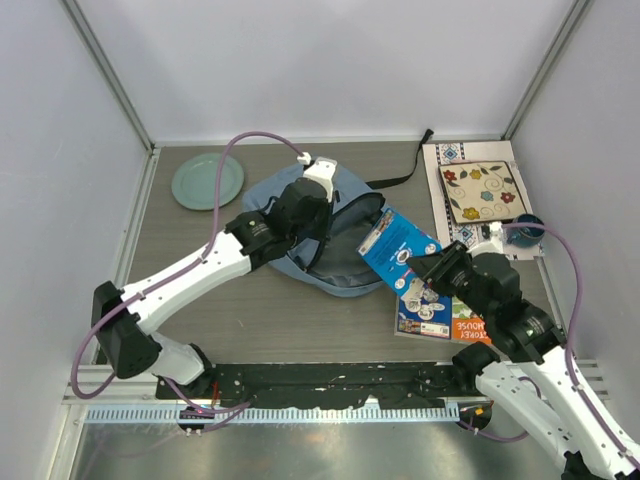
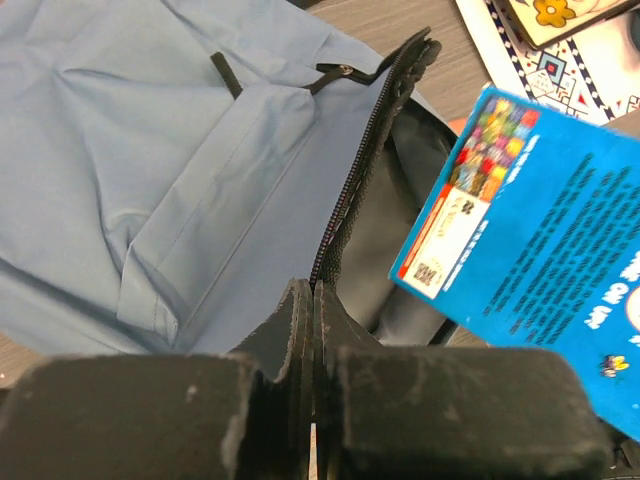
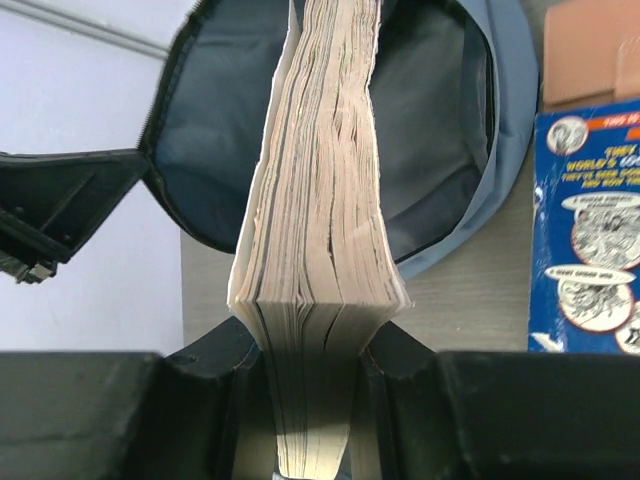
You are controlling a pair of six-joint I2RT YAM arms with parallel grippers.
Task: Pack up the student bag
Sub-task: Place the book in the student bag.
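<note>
High overview; both wrist close-ups on bag (image 2: 180,170)

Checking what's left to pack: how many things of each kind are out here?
backpack: 1
paperback books: 3, one held, two lying
green plate: 1
patterned sheet: 1
floral board: 1
blue cup: 1
Total: 8

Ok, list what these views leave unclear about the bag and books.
- Inside of the student bag: right wrist view, the held book blocks the middle.
- Held book's print: left wrist view, blurred and cut off by the right edge.
- Books on the table: top view, the right arm covers part.
</note>
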